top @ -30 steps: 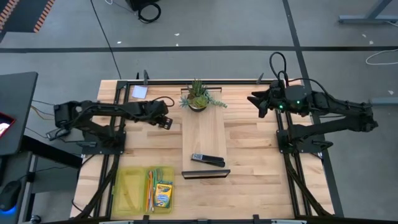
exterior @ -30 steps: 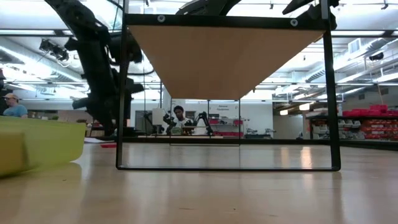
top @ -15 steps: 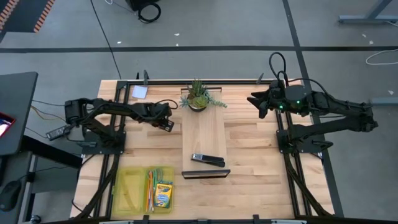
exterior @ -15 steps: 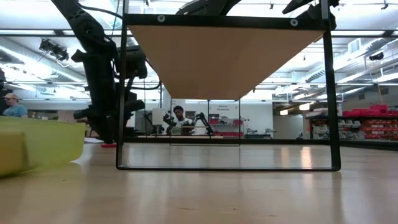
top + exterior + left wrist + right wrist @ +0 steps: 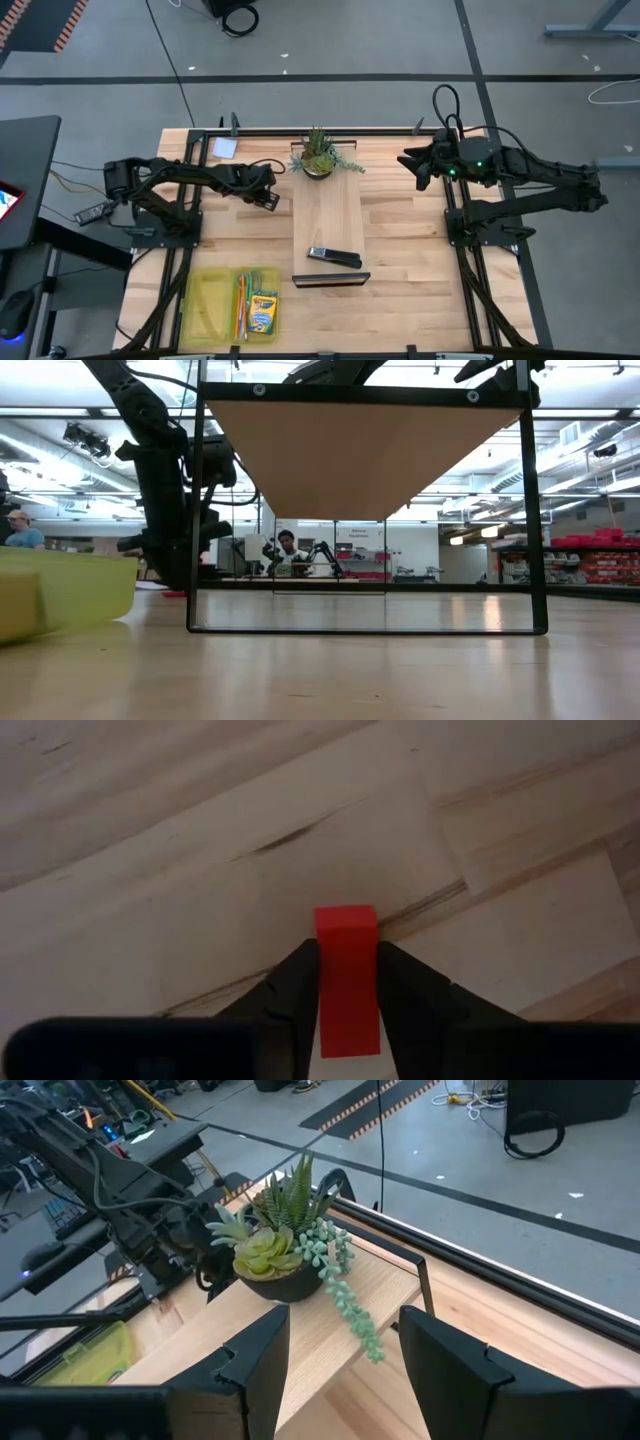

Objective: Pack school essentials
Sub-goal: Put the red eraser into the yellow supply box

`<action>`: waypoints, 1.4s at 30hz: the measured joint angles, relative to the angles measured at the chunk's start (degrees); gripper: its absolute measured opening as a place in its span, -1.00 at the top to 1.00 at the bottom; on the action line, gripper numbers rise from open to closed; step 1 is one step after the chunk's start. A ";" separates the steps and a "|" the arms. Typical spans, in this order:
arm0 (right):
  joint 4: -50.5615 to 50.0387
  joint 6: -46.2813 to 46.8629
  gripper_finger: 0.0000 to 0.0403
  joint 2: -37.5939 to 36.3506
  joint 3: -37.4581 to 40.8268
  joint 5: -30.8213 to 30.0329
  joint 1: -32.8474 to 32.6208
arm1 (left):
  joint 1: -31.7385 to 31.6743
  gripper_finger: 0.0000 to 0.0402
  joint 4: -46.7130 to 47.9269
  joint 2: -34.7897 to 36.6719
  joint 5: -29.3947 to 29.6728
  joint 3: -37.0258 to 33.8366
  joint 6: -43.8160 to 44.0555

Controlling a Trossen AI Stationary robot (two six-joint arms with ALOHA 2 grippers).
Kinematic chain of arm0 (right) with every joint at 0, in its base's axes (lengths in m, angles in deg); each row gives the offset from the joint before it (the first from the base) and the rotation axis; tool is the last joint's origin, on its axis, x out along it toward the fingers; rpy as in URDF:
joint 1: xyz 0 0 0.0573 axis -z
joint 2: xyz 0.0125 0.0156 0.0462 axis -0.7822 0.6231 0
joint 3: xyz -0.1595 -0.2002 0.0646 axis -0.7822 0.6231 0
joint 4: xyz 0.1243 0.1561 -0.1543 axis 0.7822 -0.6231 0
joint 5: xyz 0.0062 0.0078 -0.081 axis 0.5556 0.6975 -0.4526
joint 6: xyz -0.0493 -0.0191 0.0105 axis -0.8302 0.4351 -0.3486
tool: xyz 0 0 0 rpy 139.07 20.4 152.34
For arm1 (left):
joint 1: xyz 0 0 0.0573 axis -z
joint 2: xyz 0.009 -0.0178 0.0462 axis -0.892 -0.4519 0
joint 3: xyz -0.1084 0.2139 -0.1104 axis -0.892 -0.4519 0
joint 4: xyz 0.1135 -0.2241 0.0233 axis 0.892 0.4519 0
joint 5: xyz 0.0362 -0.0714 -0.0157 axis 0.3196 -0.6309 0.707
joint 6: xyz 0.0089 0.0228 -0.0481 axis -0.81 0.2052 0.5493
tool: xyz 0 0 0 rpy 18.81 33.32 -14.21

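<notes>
A tiny red eraser [image 5: 346, 978] lies on the table left of the raised wooden shelf [image 5: 328, 225], with my left gripper [image 5: 267, 198] down over it and shut on it. In the low view it shows as a red sliver [image 5: 176, 593] beneath that gripper [image 5: 165, 570]. My right gripper [image 5: 340, 1370] hangs open and empty, high at the far right, facing the potted plant [image 5: 280, 1255]. A yellow-green crayon box [image 5: 262, 313] and pencils [image 5: 241, 303] lie in the yellow tray [image 5: 205, 305]. A pale note pad [image 5: 224, 148] lies at the far left. My left gripper pinches the eraser's two long sides [image 5: 322, 982] between its two fingers. The fingers [image 5: 292, 995] come steeply from above and lie along the eraser, whose far end sticks out past their tips. The eraser rests flat on the table.
On the raised wooden shelf stand the potted plant [image 5: 318, 155] at its far end and a black stapler-like bar [image 5: 333, 257] at its near end. The shelf's black frame [image 5: 195, 510] stands close beside my left gripper. The yellow tray sits at the near left corner.
My left gripper has sunk toward the table beside the shelf's frame and tipped a little steeper, then kept still. The red eraser has stayed where it was.
</notes>
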 joint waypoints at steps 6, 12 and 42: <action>0.00 -0.09 0.03 -0.09 0.00 -0.02 0.00 | 0.02 0.63 0.25 0.00 0.02 0.00 -2.76; 0.00 -0.33 0.03 -0.09 0.00 -0.02 0.00 | 0.00 0.75 1.94 1.58 -1.43 -0.09 -4.27; 0.33 -1.84 0.03 -0.09 -0.02 0.20 -0.02 | 32.46 0.77 6.99 25.53 -17.95 -0.09 26.76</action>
